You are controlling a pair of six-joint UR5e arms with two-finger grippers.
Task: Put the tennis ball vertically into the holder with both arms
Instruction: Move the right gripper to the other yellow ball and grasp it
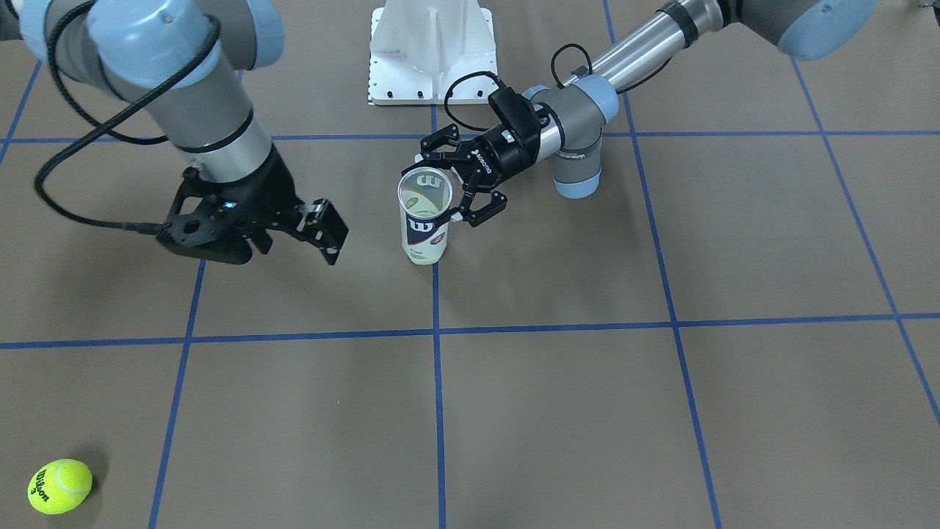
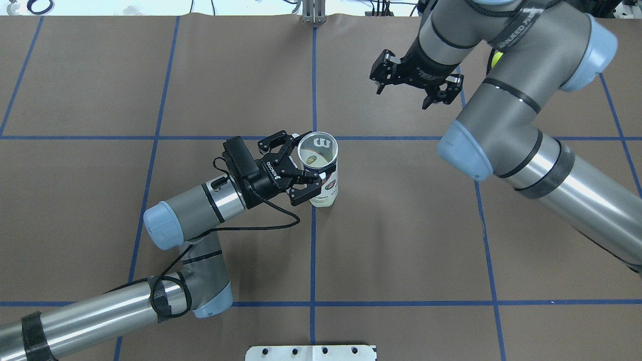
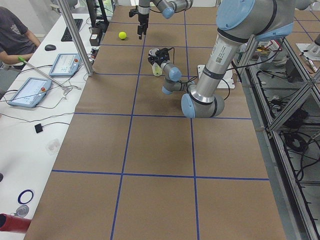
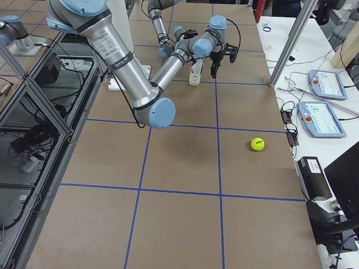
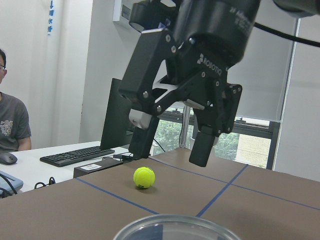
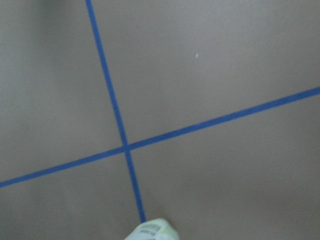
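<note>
The holder (image 1: 424, 220), a clear can with a white and navy label, stands upright mid-table with its mouth open upward (image 2: 321, 170). My left gripper (image 2: 305, 165) is closed on its upper part from the side, one finger on each flank (image 1: 449, 184). The can's rim shows at the bottom of the left wrist view (image 5: 170, 225). The yellow tennis ball (image 1: 59, 486) lies on the table far from the can (image 5: 144, 177). In the overhead view my right arm half hides the ball (image 2: 496, 59). My right gripper (image 2: 416, 90) hangs open and empty above the table (image 5: 172, 150).
The white base plate (image 1: 430, 51) sits at the robot's side of the table. Blue tape lines (image 6: 125, 147) grid the brown surface. A side bench with tablets (image 3: 64, 64) and a seated person (image 3: 12, 40) runs along the far edge.
</note>
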